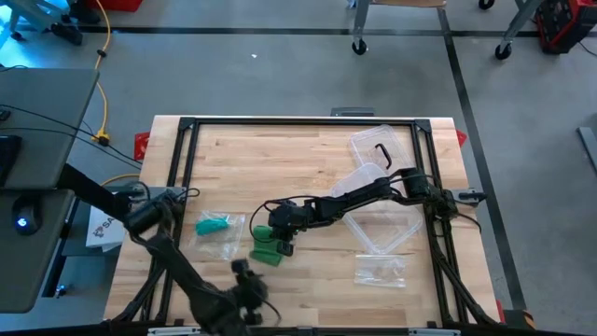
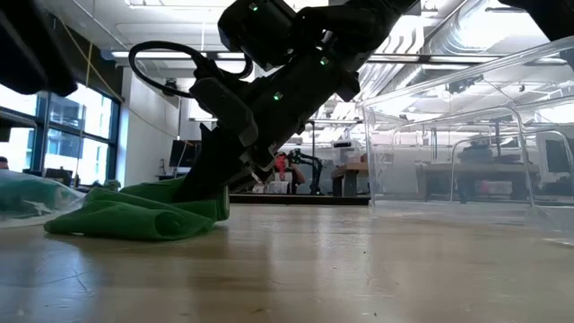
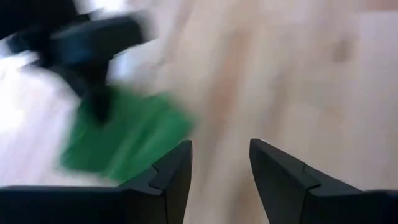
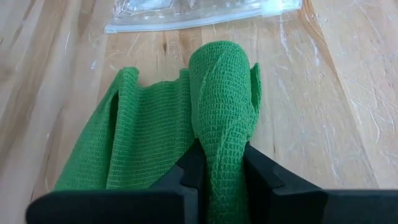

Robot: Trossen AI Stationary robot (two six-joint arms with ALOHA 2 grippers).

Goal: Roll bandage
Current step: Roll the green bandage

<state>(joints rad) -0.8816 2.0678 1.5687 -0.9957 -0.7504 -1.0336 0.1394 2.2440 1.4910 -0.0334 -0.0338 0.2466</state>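
mid-roll rn. the right gripper [image 4: 222, 163] is clamped on the rolled end of the green bandage [image 4: 186, 118], which lies on the wood table [image 1: 317, 159] near its front middle, loose tail in wavy folds beside the roll. the left gripper [image 3: 219, 163] hangs just off the bandage w/ its fingers apart, nothing in them. a plastic bag [image 1: 221, 227] sits close by, a clear box [image 1: 382, 191] further back. prob next: the left needs to pin the tail so the right can turn the roll w/o it skewing.
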